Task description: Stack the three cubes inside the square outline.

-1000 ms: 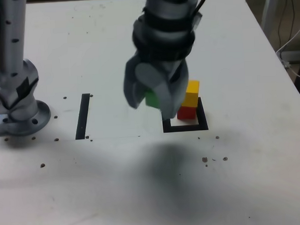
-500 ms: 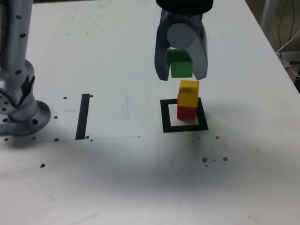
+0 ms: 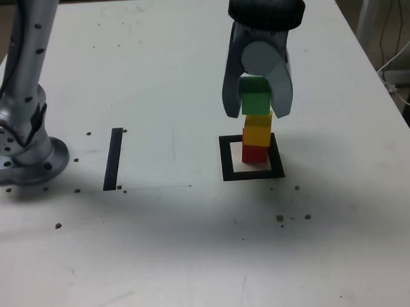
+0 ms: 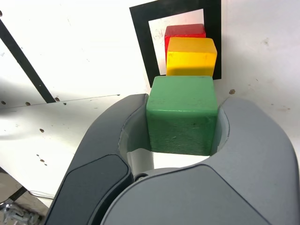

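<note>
The red cube [image 3: 255,153] stands in the square outline [image 3: 225,158] with the yellow cube [image 3: 258,130] on top of it. Directly over that pair is the green cube [image 3: 255,96], pinched between the two fingers of my gripper [image 3: 256,100], which is shut on it. Its underside sits at or just above the yellow cube's top; contact cannot be told. The wrist view shows the green cube [image 4: 183,114] clamped in my gripper [image 4: 182,123], with the yellow cube [image 4: 191,56], the red cube [image 4: 184,30] and the square outline [image 4: 141,35] past it.
A straight black tape strip [image 3: 114,157] lies on the white table at the exterior view's left, beside the arm's base [image 3: 27,158]. Small dark specks dot the tabletop. Cables and a metal leg show off the table's edge at the exterior view's right.
My gripper carried the green cube from beside the outline's left edge, back and rightward at about the same height, to directly over the yellow and red stack.
</note>
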